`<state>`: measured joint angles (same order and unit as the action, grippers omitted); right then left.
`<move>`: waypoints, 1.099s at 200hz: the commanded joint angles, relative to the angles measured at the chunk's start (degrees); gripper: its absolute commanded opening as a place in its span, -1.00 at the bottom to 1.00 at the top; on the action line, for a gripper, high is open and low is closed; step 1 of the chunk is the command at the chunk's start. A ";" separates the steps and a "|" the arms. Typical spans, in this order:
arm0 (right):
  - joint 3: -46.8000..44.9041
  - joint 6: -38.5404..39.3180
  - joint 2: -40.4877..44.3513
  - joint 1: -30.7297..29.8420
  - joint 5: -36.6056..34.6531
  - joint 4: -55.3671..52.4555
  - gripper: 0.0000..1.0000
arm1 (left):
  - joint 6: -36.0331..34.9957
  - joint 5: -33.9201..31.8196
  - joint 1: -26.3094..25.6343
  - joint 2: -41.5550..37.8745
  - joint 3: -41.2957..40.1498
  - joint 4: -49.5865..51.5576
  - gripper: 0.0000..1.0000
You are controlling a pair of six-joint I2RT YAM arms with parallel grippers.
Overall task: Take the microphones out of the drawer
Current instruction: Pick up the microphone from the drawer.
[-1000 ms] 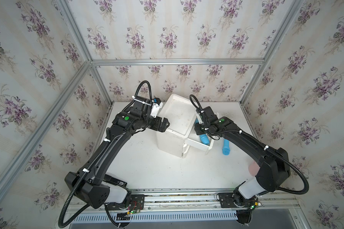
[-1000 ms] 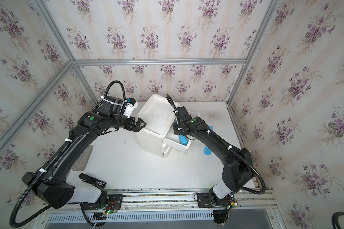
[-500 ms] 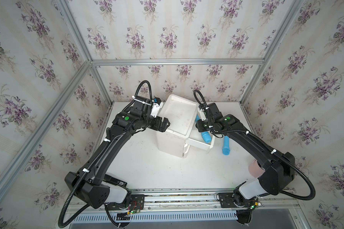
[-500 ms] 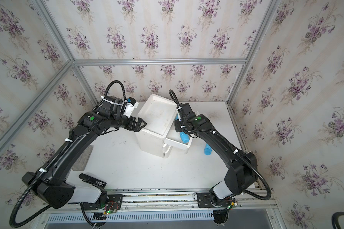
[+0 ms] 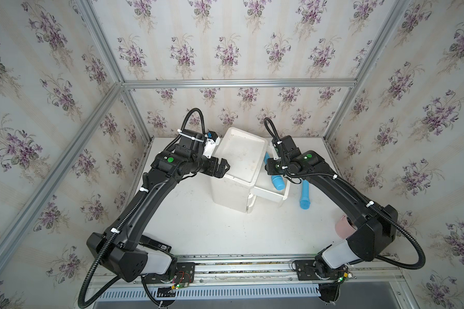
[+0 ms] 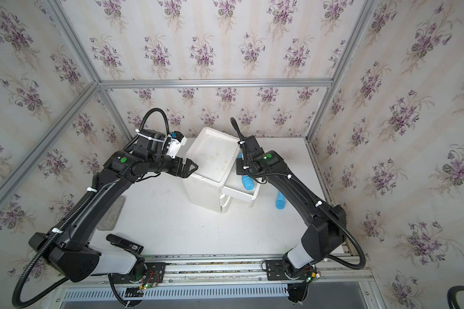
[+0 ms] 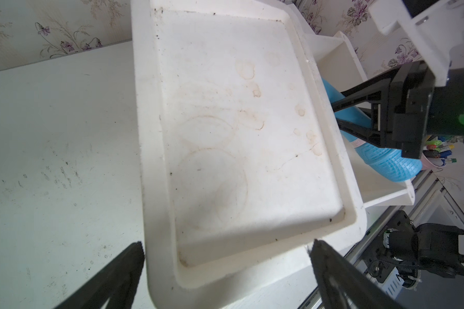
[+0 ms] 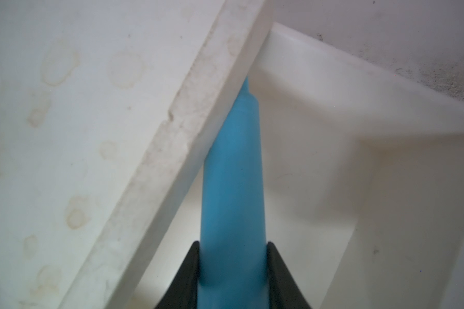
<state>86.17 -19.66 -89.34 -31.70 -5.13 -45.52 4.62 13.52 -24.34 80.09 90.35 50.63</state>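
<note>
A white cabinet [image 5: 239, 157] [image 6: 212, 157] stands mid-table with its drawer [image 5: 268, 195] [image 6: 239, 196] pulled out to the right. A blue microphone [image 5: 277, 183] [image 6: 247, 182] [image 7: 386, 160] [image 8: 233, 187] lies tilted over the drawer, its thin end against the cabinet's top edge. My right gripper [image 5: 271, 171] [image 6: 241, 171] [image 8: 233, 244] is shut on its handle. My left gripper [image 5: 223, 171] [image 6: 192, 170] [image 7: 227, 244] is open, with its fingers on either side of the cabinet's near top corner. I cannot tell whether the microphone's head touches the drawer floor.
A second blue microphone [image 5: 304, 196] [image 6: 280, 202] lies on the table right of the drawer. A pink cup [image 5: 342, 227] stands by the right arm's base. A black device [image 5: 156, 243] [image 6: 123, 242] and a grey pad [image 6: 110, 214] lie front left.
My right gripper has moved up with the microphone, whose handle now shows beside the cabinet edge. The left arm has not moved.
</note>
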 commanded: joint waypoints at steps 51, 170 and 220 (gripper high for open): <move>5.18 -9.78 -2.83 0.06 -5.89 -6.20 -1.00 | 0.05 0.59 0.48 -0.83 -0.43 -1.25 0.99; 5.93 -10.81 2.81 0.06 -3.75 -8.08 -1.00 | 0.23 1.42 0.87 0.02 0.01 -1.69 0.99; 7.16 -9.18 5.05 0.06 -4.73 -7.99 -1.00 | 0.34 2.01 1.22 0.50 -0.01 -1.76 0.99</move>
<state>92.49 -29.52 -84.68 -31.70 -8.51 -54.70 5.02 14.85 -23.27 80.29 90.35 50.19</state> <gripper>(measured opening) 0.316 0.993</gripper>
